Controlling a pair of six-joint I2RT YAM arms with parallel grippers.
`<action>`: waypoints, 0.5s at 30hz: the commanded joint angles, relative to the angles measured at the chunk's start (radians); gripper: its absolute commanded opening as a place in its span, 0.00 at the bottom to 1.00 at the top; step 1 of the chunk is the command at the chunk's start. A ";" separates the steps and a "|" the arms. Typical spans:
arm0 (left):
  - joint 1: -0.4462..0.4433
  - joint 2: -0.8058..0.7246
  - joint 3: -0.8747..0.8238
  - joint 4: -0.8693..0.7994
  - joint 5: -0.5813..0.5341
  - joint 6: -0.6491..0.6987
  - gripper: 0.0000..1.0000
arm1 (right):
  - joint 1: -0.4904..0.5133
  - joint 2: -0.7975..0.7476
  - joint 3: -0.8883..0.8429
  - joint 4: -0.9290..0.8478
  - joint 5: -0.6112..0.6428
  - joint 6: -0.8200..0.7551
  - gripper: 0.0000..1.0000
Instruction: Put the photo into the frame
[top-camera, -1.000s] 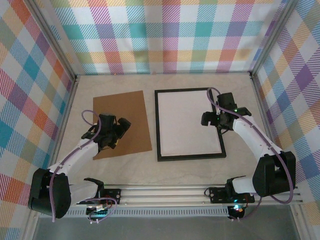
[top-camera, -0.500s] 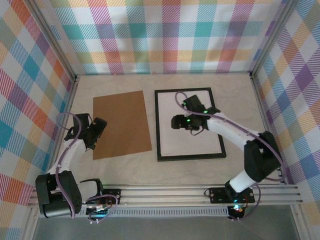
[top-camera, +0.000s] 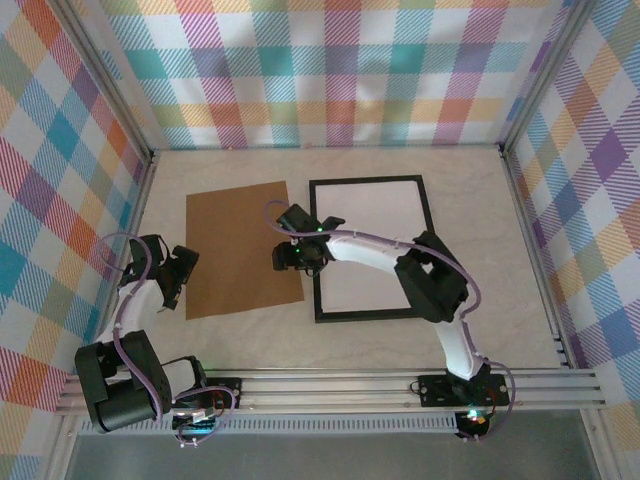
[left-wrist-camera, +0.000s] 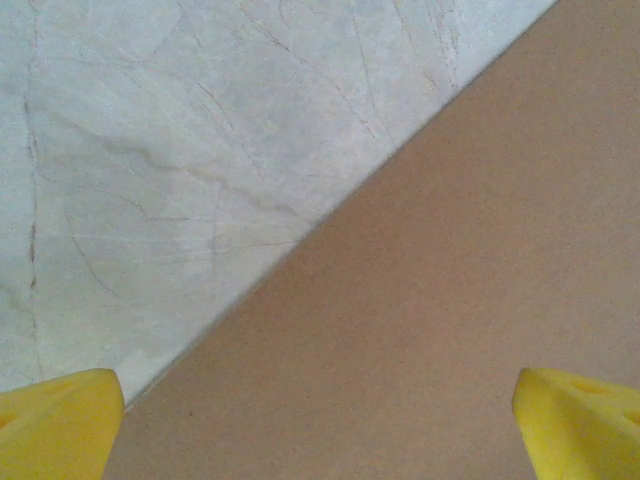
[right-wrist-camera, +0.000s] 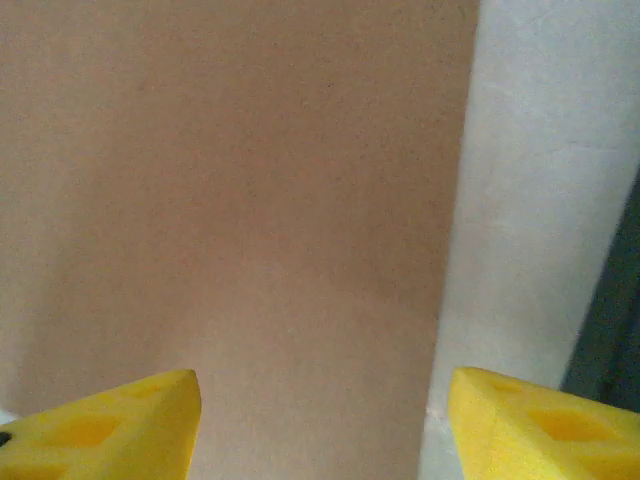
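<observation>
Your right gripper hovered with its yellow fingertips spread apart, pinching nothing, over the right edge of the flat brown rectangular backing board. The thin black rectangular picture frame, with a plain white sheet inside it, lay just to that gripper's right. Your left gripper was spread wide over the board's left edge, above the pale table.

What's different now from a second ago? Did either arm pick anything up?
The right gripper swung left, from the right edge of the frame, across it, to the right edge of the brown board. The left gripper drew back leftward, from over the board to its left edge. Nothing was taken hold of or let go; both grippers are open and empty. The board and the frame lie where they were.
</observation>
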 joint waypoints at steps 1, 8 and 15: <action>0.007 0.018 -0.018 -0.009 -0.036 0.052 1.00 | 0.001 0.056 0.077 -0.060 0.065 0.048 0.67; 0.007 0.120 -0.021 0.038 0.012 0.071 1.00 | 0.022 0.154 0.178 -0.127 0.111 0.045 0.67; 0.000 0.226 -0.018 0.089 0.074 0.081 1.00 | 0.038 0.214 0.245 -0.177 0.127 0.039 0.67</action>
